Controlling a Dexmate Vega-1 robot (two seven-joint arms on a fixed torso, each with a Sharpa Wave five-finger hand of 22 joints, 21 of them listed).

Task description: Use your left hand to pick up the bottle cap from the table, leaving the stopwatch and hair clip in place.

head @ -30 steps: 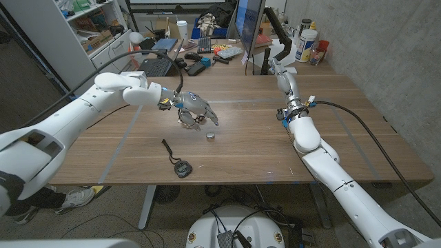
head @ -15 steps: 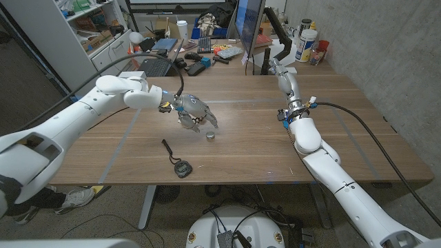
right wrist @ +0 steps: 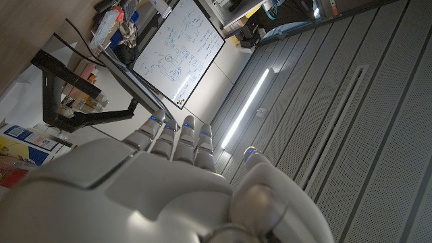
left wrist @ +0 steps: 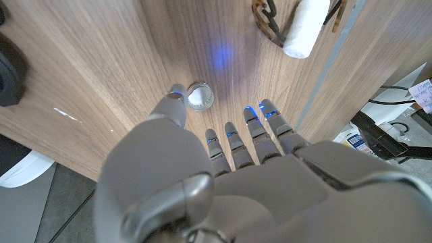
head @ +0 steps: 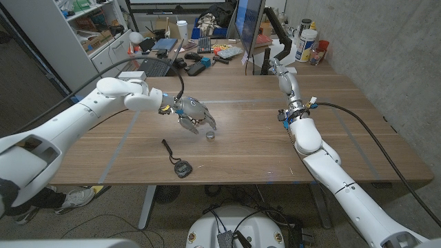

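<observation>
Head view overlooks table; left wrist view close above it.

A shiny metallic bottle cap lies on the matt, grained wooden table; glossy grey plastic left robot hand.

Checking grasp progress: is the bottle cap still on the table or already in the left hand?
On the table. The bottle cap lies on the wood just beyond the left hand, whose fingers are spread and hold nothing.
</observation>
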